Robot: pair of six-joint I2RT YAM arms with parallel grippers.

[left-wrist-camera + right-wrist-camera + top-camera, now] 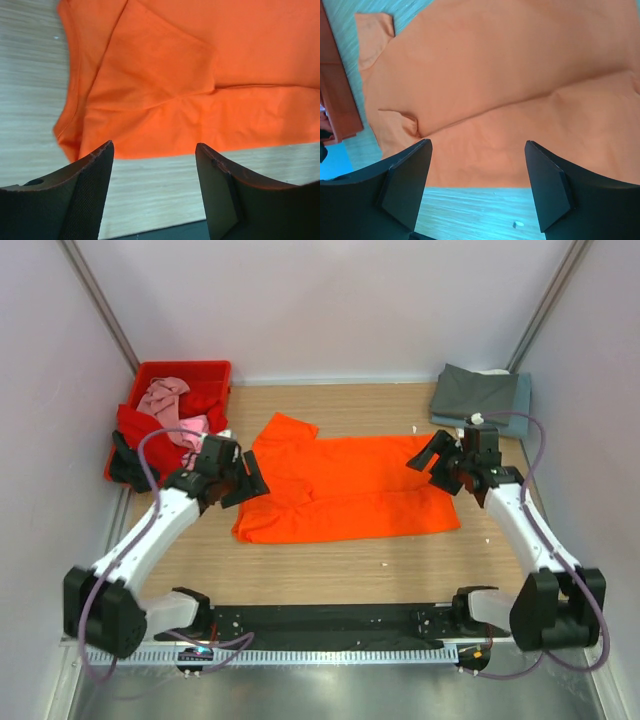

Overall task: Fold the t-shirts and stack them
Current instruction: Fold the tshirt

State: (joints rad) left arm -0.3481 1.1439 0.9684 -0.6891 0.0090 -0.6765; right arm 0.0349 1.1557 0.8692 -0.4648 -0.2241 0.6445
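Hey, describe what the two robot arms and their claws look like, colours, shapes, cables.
The left arm and right arm have white link shells with black joints and black bases. A pale lilac-grey cable loops along each. The left claw and right claw are black, each with two broad wedge-shaped fingers; the left's inner faces look finely meshed.

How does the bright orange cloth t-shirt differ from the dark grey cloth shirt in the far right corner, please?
The orange t-shirt lies centrally, spread wide; the dark grey shirt is folded compact. The orange one's outline is far larger than the grey one's. Both are plain cloth.
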